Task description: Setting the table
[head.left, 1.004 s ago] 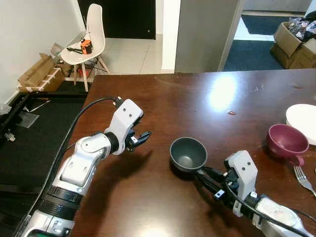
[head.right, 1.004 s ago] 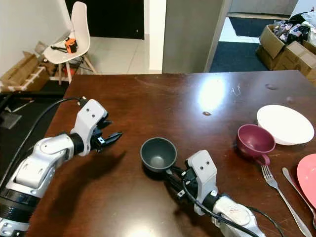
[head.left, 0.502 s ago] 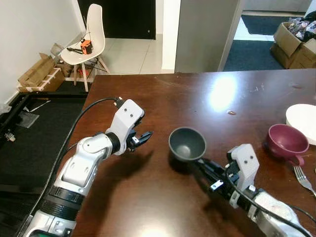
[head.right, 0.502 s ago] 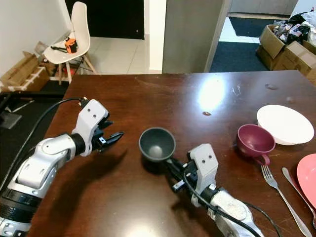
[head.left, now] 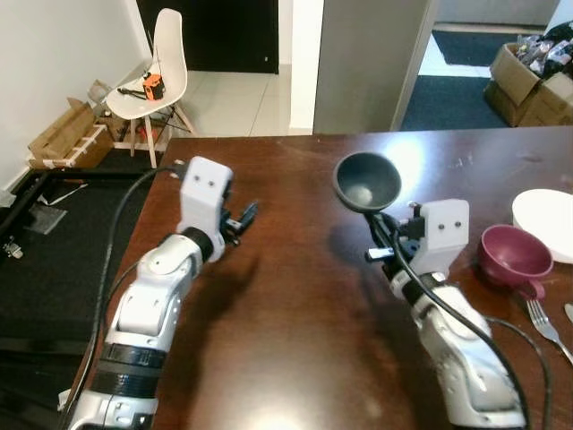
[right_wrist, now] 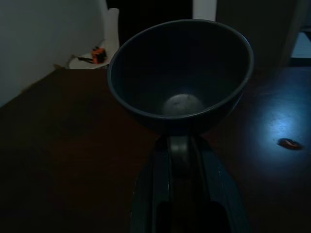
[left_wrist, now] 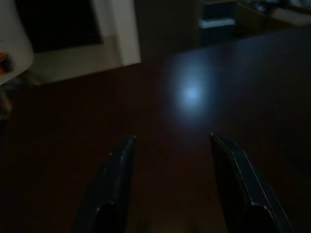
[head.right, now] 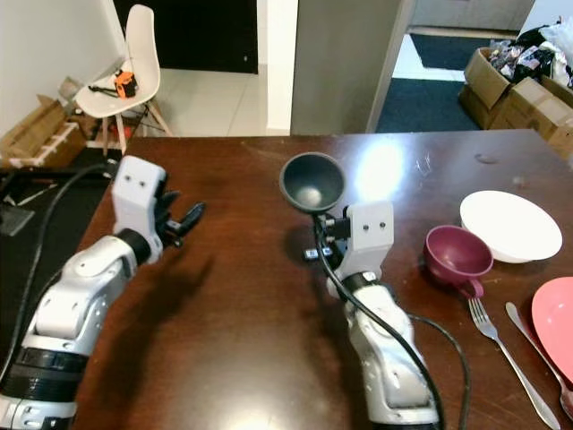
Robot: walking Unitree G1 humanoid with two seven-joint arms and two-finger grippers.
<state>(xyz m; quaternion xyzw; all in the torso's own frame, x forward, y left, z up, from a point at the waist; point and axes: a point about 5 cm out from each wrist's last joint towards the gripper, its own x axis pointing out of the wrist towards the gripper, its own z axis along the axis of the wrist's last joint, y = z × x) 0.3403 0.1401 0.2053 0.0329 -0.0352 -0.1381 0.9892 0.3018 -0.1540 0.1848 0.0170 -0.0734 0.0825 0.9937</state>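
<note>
A dark grey bowl [head.left: 367, 180] hangs tilted above the brown table [head.left: 286, 358], held by my right gripper [head.left: 380, 220], which is shut on it. The bowl [right_wrist: 180, 77] fills the right wrist view, with the fingers [right_wrist: 171, 160] clamped under it. My left gripper [head.left: 242, 215] hovers over the table's left part, open and empty; its fingers [left_wrist: 116, 179] stand wide apart in the left wrist view. At the right lie a maroon cup [head.left: 512, 256], a white plate [head.left: 548, 211], a pink plate [head.right: 555, 324], a fork [head.right: 506, 358] and a spoon [head.right: 535, 351].
A white chair [head.left: 152, 81] with an orange tool stands beyond the table's far left corner. Cardboard boxes [head.left: 528, 81] sit at the back right, more cardboard [head.left: 63, 139] at the left wall. A grey pillar [head.left: 367, 63] rises behind the table.
My right gripper has lifted the bowl off the table and carried it up and away from me. The left arm has swung left and turned. The camera has shifted slightly.
</note>
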